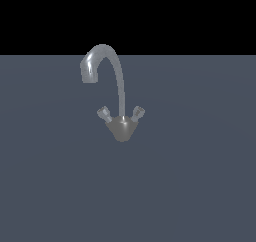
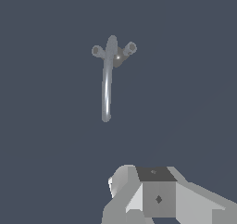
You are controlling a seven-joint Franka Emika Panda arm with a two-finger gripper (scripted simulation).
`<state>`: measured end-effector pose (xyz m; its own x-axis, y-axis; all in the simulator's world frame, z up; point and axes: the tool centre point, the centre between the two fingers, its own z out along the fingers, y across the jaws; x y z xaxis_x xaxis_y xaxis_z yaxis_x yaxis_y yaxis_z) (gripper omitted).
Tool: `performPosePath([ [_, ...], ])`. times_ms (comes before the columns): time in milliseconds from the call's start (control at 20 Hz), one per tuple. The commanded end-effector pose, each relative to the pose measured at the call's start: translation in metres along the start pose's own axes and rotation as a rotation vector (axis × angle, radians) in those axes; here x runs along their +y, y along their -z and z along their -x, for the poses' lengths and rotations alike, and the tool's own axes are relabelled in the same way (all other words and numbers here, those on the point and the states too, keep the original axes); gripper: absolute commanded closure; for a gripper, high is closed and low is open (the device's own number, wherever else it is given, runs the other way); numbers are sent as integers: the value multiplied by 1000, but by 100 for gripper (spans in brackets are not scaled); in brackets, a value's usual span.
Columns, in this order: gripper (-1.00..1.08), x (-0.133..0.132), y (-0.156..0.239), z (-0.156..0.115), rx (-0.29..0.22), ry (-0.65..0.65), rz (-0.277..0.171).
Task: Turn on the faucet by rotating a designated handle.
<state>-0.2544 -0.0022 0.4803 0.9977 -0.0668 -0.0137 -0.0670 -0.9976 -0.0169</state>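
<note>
The faucet (image 1: 120, 127) is a small grey metallic tap standing on the dark grey-blue floor. Its cone-shaped base narrows downward, and its tall gooseneck spout (image 1: 102, 53) arches toward the exterior view's left. Two short knobs stick out of the base, one (image 1: 104, 114) on the exterior view's left and one (image 1: 138, 111) on the right. The wrist view shows the faucet (image 2: 107, 84) from above, with both knobs (image 2: 97, 51) (image 2: 131, 47). My gripper (image 2: 155, 183) shows only as grey blocks at the wrist view's edge, well apart from the faucet. Its fingertips are not distinct. It is out of the exterior view.
The flat dark grey-blue floor (image 1: 200, 186) spreads all around the faucet. A black background fills the upper part of the exterior view. No other objects show.
</note>
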Motion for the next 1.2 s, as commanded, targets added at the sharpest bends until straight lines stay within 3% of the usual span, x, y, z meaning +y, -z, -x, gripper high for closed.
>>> performPosePath([
  [0,42,-6,-20,1,-62,11,14],
  [50,34,-2,-37,-4,-111,0,15],
  [100,21,-11,-55,-11,-108,31,43],
  [150,26,2,-65,-17,-117,0,43],
  [200,29,-18,-78,-18,-152,26,23],
  [250,35,-21,-102,-18,-207,-7,-20],
  [400,14,-26,-137,-44,-197,26,66],
  [450,5,-36,-130,-59,-159,5,28],
  [500,-11,-59,-134,-69,-150,57,61],
  [550,-24,-63,-137,-84,-118,56,102],
  [600,-12,-27,-138,-101,-111,-32,124],
  [650,-2,-19,-140,-113,-88,-42,127],
  [700,-27,-50,-142,-124,-66,-2,125],
  [750,-31,-52,-155,-126,-82,62,141],
  [800,-29,-33,-166,-131,-102,-32,112],
  [850,-29,-29,-167,-132,-104,-40,110],
  [900,-37,-40,-163,-151,-51,-19,126],
  [950,-47,-51,-183,-152,-79,-8,133],
  [1000,-40,-30,-202,-151,-106,10,129],
  [1050,-49,-50,-209,-156,-84,20,116],
  [1100,-57,-35,-209,-179,-60,-74,91],
  [1150,-57,-33,-208,-178,-59,-78,90],
])
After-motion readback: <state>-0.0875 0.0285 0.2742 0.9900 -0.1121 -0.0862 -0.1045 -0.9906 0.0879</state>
